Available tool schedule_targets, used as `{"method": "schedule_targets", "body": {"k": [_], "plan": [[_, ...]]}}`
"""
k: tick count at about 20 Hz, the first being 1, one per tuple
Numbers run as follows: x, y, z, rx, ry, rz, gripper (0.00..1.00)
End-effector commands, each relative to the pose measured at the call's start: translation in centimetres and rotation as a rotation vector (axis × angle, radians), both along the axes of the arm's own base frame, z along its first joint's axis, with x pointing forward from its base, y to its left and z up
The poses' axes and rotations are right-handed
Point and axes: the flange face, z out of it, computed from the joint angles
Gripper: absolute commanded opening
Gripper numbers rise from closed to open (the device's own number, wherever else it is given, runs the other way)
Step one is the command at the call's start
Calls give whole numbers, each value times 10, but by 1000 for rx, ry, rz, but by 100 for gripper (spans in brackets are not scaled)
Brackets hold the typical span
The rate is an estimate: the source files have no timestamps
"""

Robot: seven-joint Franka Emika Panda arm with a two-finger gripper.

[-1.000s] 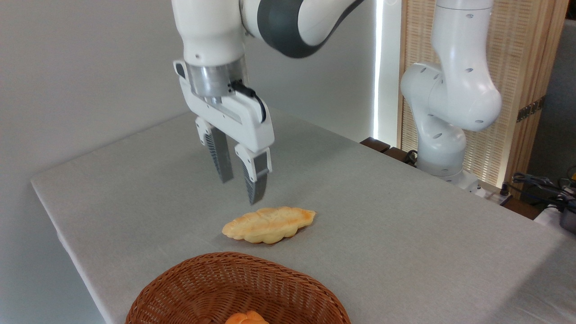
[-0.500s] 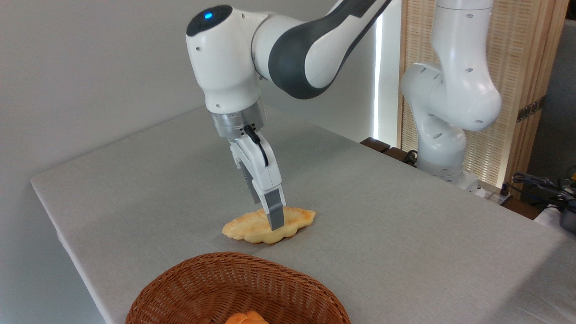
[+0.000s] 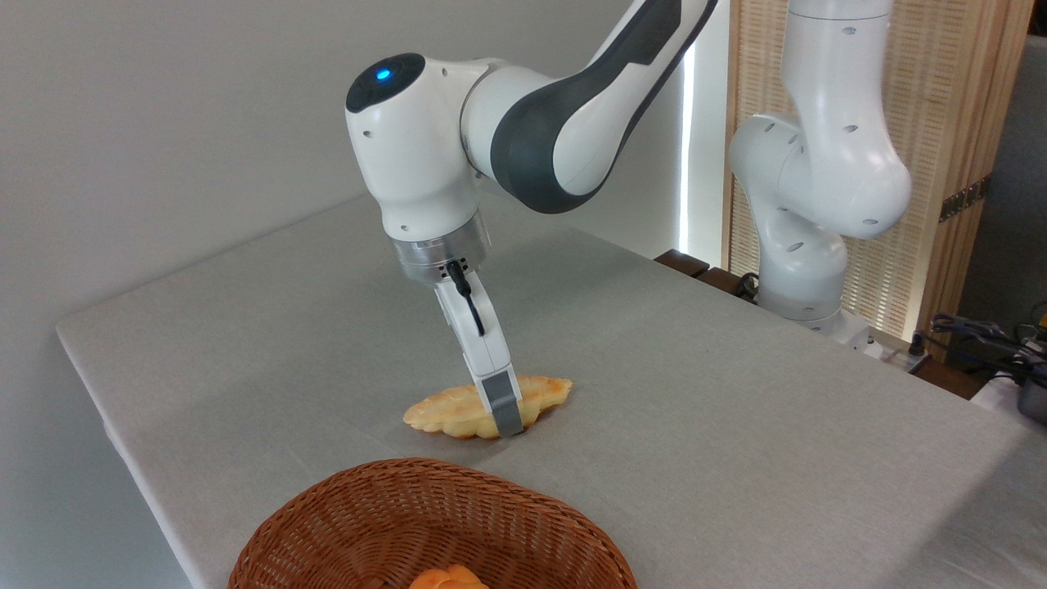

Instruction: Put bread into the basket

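Starting at the left, the grey surface [image 3: 245, 343] lies bare out to its near corner. Further along, at the bottom edge, the basket [image 3: 360, 511] shows only its far braided rim and part of its wall, with a small orange-brown bun [image 3: 446, 579] just peeking up inside it.

Just beyond that rim, a short way apart from it, the bread [image 3: 446, 409] lies flat on the surface, long axis running left to right. My jaws [image 3: 505, 415] are down at its middle, seen edge-on, so only the near finger [image 3: 501, 402] shows, standing in front of the pastry's near edge with its tip at the cloth. The other finger is hidden behind it, so I cannot tell whether I have closed on the bread or merely straddle it.

What worries me: the pastry is flat and wide, so I judge that my fingers could ride up over its scalloped edges and slip off, or pinch only a ridge and let it droop or tear when lifted. Tips pressed this low could also snag the cloth. The basket rim stands higher than the bread, so a low carry might knock against it.

To the right stands my white base [image 3: 806, 221], well clear.
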Motion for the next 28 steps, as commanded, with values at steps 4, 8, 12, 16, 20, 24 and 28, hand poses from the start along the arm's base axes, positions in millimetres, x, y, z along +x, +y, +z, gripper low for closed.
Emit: {"method": "schedule_targets", "body": {"k": [4, 8, 12, 16, 20, 24, 28], "plan": [[0, -5, -6, 10, -4, -37, 57], [0, -5, -6, 9, -2, -39, 34], [0, -5, -6, 9, -2, -39, 34], [0, -5, -4, 8, -5, -37, 34], [7, -5, 34, -14, -76, -23, 34], [20, 0, 75, -32, -157, -1, 34], [39, 30, 105, -45, -288, 61, 36]]}}
